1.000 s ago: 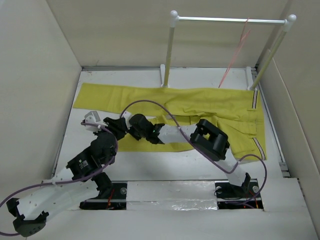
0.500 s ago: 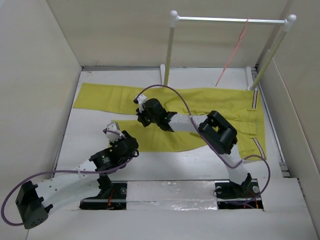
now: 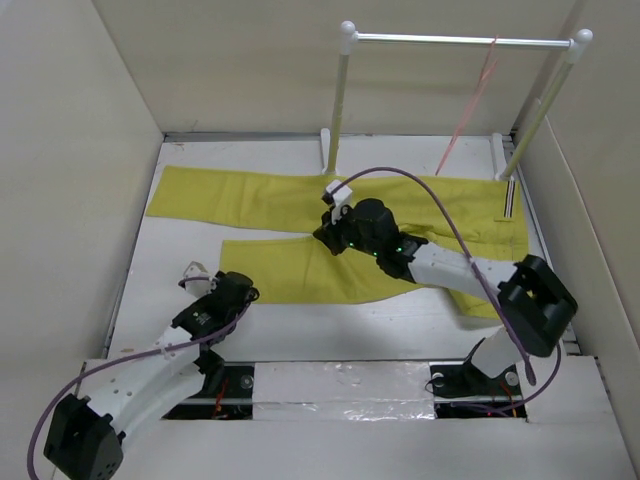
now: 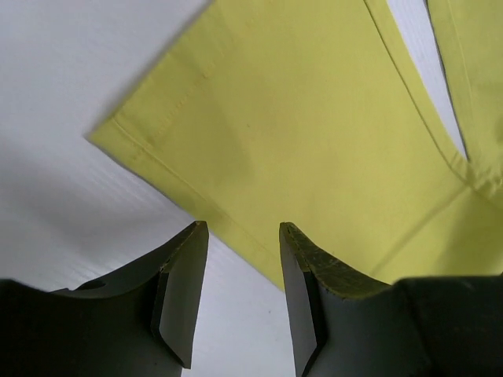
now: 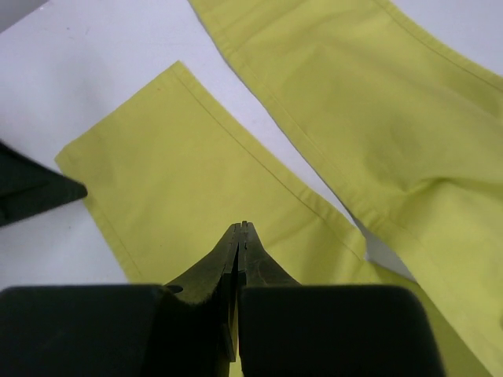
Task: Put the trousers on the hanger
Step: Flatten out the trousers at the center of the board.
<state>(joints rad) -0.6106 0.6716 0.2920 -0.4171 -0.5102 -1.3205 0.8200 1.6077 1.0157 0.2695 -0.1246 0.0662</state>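
The mustard-yellow trousers lie flat on the white table, legs to the left and the striped waistband at the right. The thin pink hanger hangs from the rail at the back right. My left gripper is open and empty, low over the table at the near edge of the near leg by its hem; the cloth lies just beyond the fingertips. My right gripper is shut and empty, over the near leg near the gap between the legs.
A metal rail on white posts stands at the back of the table. Beige walls close in the left, back and right sides. The arm bases sit on the near edge.
My right gripper moved right and farther back over the trousers, its elbow swinging right. My left arm drew back toward the near left. The near leg now lies uncovered.
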